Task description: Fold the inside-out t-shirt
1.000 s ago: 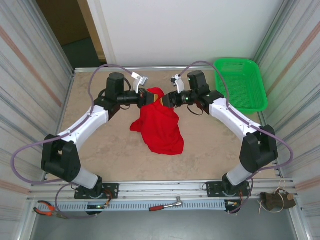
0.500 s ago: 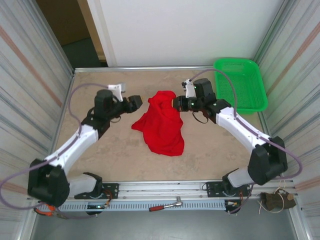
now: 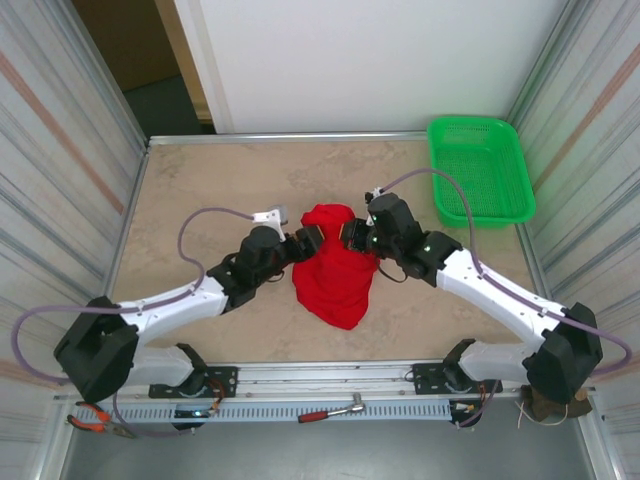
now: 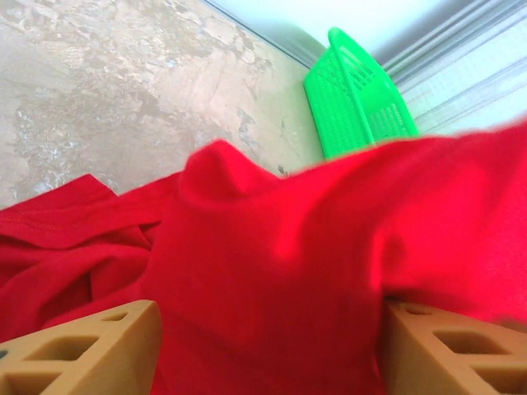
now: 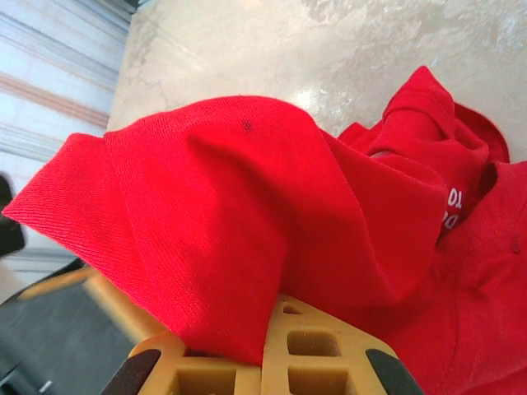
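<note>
The t-shirt (image 3: pixel 335 275) is red, the basket (image 3: pixel 480 175) green, the table (image 3: pixel 200 190) mottled beige.

white lettering (image 5: pixel 451 209), cut off, on t-shirt (image 5: pixel 247 189)

The bunched bright red cloth t-shirt (image 3: pixel 335 280) lies mid-table, flanked closely by the left gripper (image 3: pixel 308 243) and right gripper (image 3: pixel 352 236), whose white arms (image 3: pixel 490 290) slant off to either side. Beyond the t-shirt the beige stone tabletop (image 3: pixel 240 170) is open; nearer than it, a bare strip. The green plastic mesh basket (image 3: pixel 480 170) blocks the far right.
</note>
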`<state>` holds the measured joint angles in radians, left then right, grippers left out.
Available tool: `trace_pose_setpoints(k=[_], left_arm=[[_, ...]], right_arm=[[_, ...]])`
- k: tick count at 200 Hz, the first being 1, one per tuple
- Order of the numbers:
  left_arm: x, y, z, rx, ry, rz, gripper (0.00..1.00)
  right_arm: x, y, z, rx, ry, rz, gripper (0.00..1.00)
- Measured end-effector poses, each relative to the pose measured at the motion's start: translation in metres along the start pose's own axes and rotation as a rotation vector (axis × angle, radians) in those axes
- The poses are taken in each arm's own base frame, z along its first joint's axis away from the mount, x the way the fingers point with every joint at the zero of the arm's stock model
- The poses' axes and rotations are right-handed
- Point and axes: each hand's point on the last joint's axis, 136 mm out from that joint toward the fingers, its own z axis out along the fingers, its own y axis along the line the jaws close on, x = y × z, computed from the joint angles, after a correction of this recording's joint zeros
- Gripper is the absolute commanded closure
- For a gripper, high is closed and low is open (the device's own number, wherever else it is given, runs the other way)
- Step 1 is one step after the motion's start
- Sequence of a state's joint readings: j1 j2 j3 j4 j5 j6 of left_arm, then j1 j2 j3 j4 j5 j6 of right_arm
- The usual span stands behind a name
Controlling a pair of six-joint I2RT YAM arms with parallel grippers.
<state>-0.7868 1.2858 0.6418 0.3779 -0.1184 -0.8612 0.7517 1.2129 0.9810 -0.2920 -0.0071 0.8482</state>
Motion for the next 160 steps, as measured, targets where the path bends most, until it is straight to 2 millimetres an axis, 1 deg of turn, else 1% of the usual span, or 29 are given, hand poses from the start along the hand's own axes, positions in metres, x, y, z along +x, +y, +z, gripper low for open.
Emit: trace_pose_setpoints(k=[16, 24, 34, 46, 59, 76, 80, 87, 91, 100, 115, 125, 132, 145, 154, 160], left_arm=[[-0.002, -0.001, 0.009, -0.006, -0.009, -0.001, 0.34], [-0.002, -0.002, 0.014, -0.007, -0.008, -0.001, 0.37], [-0.004, -0.003, 0.02, -0.006, -0.01, -0.001, 0.52], [-0.007, -0.004, 0.029, 0.009, -0.007, -0.012, 0.78], [-0.014, 0.001, 0.04, 0.031, 0.004, -0.025, 1.0], [-0.034, 0.016, 0.05, 0.053, 0.02, -0.052, 1.0], [-0.039, 0.018, 0.051, 0.06, 0.025, -0.055, 1.0], [-0.049, 0.021, 0.052, 0.083, 0.04, -0.06, 1.0], [-0.054, 0.019, 0.052, 0.1, 0.05, -0.057, 1.0], [-0.067, 0.015, 0.051, 0.132, 0.074, -0.044, 1.0], [-0.095, 0.001, 0.046, 0.186, 0.097, 0.004, 1.0], [-0.116, -0.012, 0.041, 0.225, 0.103, 0.062, 1.0], [-0.127, -0.023, 0.036, 0.253, 0.113, 0.102, 1.0], [-0.136, -0.044, 0.028, 0.31, 0.138, 0.171, 1.0], [-0.135, -0.056, 0.024, 0.347, 0.163, 0.208, 1.0], [-0.132, -0.06, 0.021, 0.366, 0.18, 0.226, 1.0]], right_arm=[[-0.001, 0.005, -0.005, -0.01, -0.015, 0.011, 1.0], [-0.002, 0.006, -0.007, -0.013, -0.022, 0.021, 1.0], [-0.003, 0.007, -0.009, -0.017, -0.028, 0.031, 1.0], [-0.004, 0.007, -0.011, -0.022, -0.031, 0.049, 1.0], [-0.004, 0.007, -0.012, -0.027, -0.031, 0.067, 1.0], [0.001, 0.003, -0.014, -0.03, -0.031, 0.099, 1.0], [0.002, 0.001, -0.014, -0.028, -0.031, 0.107, 0.96], [0.004, -0.002, -0.015, -0.024, -0.033, 0.12, 0.82], [0.005, -0.005, -0.016, -0.021, -0.037, 0.131, 0.76], [0.007, -0.01, -0.018, -0.014, -0.044, 0.146, 0.66], [0.009, -0.019, -0.024, 0.008, -0.058, 0.157, 0.56], [0.007, -0.023, -0.029, 0.023, -0.075, 0.16, 0.5], [0.006, -0.024, -0.031, 0.029, -0.086, 0.153, 0.44], [0.002, -0.026, -0.033, 0.046, -0.102, 0.128, 0.35], [0.001, -0.025, -0.034, 0.054, -0.1, 0.092, 0.3], [-0.001, -0.023, -0.034, 0.058, -0.1, 0.064, 0.27]])
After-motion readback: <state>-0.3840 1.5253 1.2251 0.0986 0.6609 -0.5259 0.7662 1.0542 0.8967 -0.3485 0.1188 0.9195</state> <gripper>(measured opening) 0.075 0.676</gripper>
